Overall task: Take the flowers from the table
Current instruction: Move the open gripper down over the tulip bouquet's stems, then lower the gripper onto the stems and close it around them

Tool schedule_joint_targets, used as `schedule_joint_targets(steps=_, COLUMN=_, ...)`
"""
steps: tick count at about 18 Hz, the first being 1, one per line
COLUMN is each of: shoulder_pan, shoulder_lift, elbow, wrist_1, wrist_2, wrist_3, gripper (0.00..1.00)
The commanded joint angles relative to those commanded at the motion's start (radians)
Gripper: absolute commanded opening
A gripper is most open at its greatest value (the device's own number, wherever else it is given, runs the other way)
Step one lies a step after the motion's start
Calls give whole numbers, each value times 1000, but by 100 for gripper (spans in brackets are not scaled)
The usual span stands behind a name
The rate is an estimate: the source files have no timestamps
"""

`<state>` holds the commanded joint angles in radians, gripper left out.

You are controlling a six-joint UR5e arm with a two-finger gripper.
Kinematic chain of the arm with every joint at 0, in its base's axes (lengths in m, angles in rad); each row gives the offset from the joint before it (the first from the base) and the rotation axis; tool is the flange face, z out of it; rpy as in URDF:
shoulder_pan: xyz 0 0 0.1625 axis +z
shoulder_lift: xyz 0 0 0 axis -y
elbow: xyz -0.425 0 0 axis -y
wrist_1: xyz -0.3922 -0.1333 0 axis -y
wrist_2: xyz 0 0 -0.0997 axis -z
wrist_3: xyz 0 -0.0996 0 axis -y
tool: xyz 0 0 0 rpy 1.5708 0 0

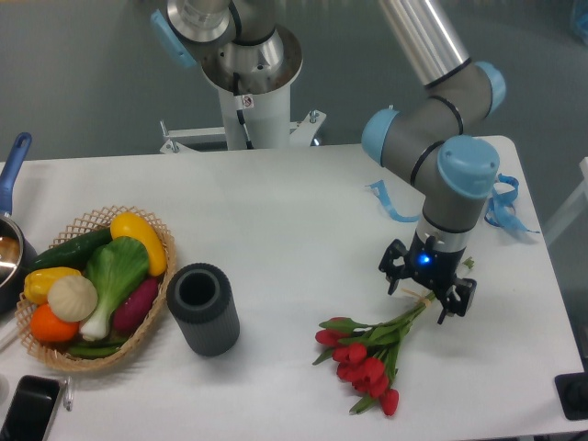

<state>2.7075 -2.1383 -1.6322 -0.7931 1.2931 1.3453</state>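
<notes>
The flowers (367, 354), a small bunch of red tulips with green leaves and stems, lie on the white table (294, 230) at the front right. The blooms point to the front left and the stems run up to the right. My gripper (428, 294) points down over the stem ends. Its black fingers (457, 301) stand spread on either side of the stems, which run in between them. The jaws look open and the bunch rests on the tabletop. The very ends of the stems show just past the gripper, to its right.
A dark grey cylinder cup (203, 309) stands left of the flowers. A wicker basket (147, 326) of vegetables sits at the front left, with a pot (9, 248) and a phone (28, 409) nearby. Blue ribbon strips (503, 207) lie at the right edge behind the arm.
</notes>
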Motion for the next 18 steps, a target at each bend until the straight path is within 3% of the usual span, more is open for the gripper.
schedule_joint_targets(steps=15, shoulder_pan=-28, shoulder_lift=-60, elbow=25, wrist_1=2, wrist_2=11, wrist_3=6, gripper=100)
schedule_joint_targets(steps=16, shoulder_pan=-28, shoulder_lift=-60, elbow=25, wrist_1=2, wrist_2=11, wrist_3=6, gripper=96)
schedule_joint_targets(steps=18, shoulder_pan=-28, shoulder_lift=-58, elbow=26, wrist_1=2, wrist_2=11, wrist_3=6, gripper=74)
